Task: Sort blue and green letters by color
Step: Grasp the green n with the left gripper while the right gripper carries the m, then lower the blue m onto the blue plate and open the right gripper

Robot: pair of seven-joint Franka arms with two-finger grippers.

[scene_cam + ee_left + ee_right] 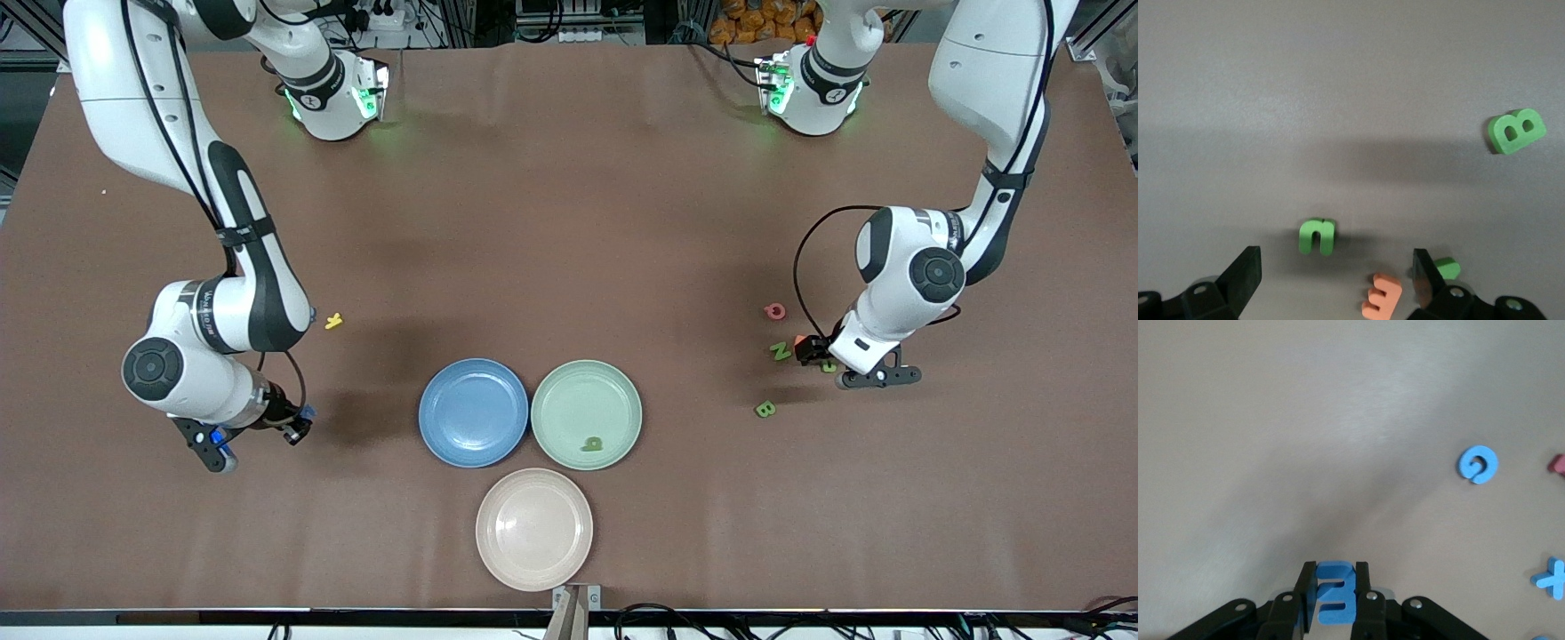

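My right gripper (1335, 570) is shut on a blue letter E (1335, 597), which stands upright between the fingers. It hangs low over the table (569, 222) at the right arm's end (300, 425). On the table below lie a blue G (1478, 464) and a blue x (1553, 577). My left gripper (1336, 273) is open just above a green u (1317, 237), with nothing between its fingers. One finger partly hides a green N (1448, 268). A green B (1516, 131) lies nearer the front camera (765, 409). A green p (592, 443) rests in the green plate (569, 391).
A blue plate (473, 412) touches the green one, and a pale pink plate (533, 528) sits nearer the camera. An orange letter (1382, 297) lies by the left gripper, with a pink letter (775, 310) farther back. A yellow letter (333, 321) and a dark red letter (1558, 463) lie near the right arm.
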